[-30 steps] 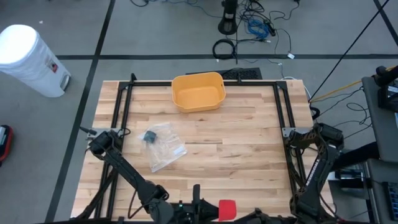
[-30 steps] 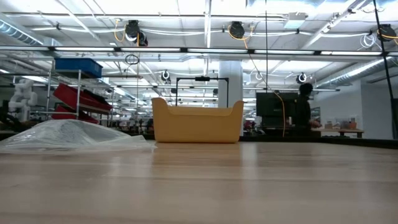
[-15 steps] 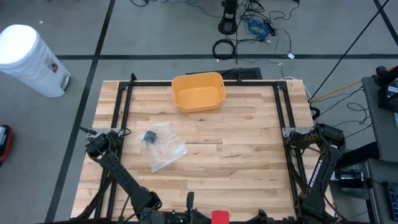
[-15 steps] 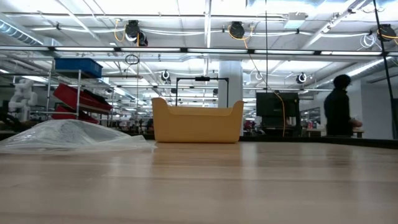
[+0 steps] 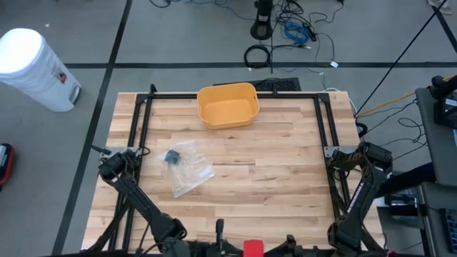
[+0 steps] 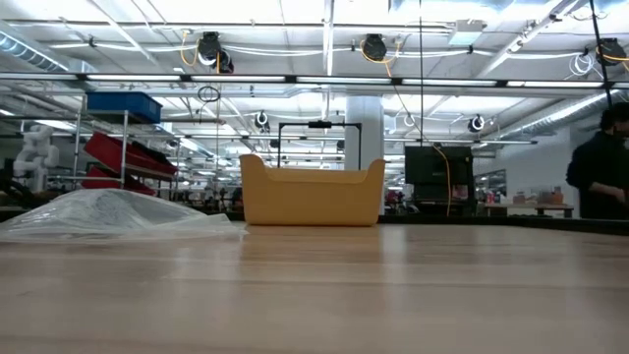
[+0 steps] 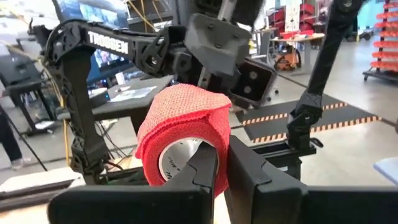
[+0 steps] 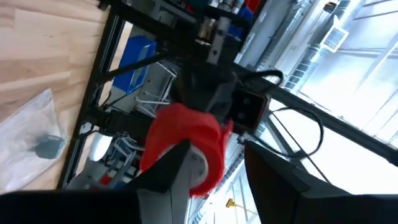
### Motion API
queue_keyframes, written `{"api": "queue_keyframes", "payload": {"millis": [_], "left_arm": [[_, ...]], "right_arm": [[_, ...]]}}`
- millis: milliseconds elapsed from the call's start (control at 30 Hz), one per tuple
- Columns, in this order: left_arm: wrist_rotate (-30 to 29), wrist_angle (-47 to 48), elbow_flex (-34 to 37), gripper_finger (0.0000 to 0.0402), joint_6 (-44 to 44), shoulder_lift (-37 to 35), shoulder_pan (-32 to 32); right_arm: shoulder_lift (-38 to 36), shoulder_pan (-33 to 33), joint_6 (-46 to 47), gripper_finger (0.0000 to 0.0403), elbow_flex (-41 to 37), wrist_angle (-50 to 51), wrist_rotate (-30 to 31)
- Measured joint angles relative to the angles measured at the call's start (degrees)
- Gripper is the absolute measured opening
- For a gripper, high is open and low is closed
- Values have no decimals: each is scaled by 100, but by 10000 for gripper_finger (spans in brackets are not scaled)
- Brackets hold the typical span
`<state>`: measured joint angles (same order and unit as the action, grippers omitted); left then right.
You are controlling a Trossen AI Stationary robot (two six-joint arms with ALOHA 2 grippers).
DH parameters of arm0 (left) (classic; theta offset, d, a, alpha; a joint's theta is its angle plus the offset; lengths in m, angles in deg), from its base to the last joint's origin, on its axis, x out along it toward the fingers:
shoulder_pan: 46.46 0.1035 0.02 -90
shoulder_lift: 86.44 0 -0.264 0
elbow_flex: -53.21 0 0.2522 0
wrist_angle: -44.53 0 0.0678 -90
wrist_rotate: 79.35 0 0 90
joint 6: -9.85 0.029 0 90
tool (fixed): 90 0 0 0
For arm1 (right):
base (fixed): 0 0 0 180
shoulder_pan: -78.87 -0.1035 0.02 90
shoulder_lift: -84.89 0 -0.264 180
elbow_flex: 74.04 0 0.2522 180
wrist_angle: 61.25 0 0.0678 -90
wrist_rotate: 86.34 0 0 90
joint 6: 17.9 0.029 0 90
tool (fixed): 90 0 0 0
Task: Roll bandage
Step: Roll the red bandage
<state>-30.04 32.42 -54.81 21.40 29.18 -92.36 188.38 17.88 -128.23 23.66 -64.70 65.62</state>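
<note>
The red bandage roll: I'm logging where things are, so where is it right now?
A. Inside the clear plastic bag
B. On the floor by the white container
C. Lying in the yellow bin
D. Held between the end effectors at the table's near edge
D: the red bandage roll sits up off the table, clamped by the left end effector, with the right end effector around it too.

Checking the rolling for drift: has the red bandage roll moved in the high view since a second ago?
Yes. The red bandage roll has slid toward the near table edge and slightly left; less of it shows now, while the yellow plastic bin stays put.
</note>
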Motion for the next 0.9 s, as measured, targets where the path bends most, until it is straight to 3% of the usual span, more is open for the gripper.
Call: {"api": "queue_keyframes", "payload": {"millis": [233,900], "left_arm": [[283,147,0,27,-524,-9,76],[240,286,-2,27,-523,-24,9]], "right_arm": [[146,83,-279,146,4,-51,-90],[147,81,-432,141,2,-132,51]]}}
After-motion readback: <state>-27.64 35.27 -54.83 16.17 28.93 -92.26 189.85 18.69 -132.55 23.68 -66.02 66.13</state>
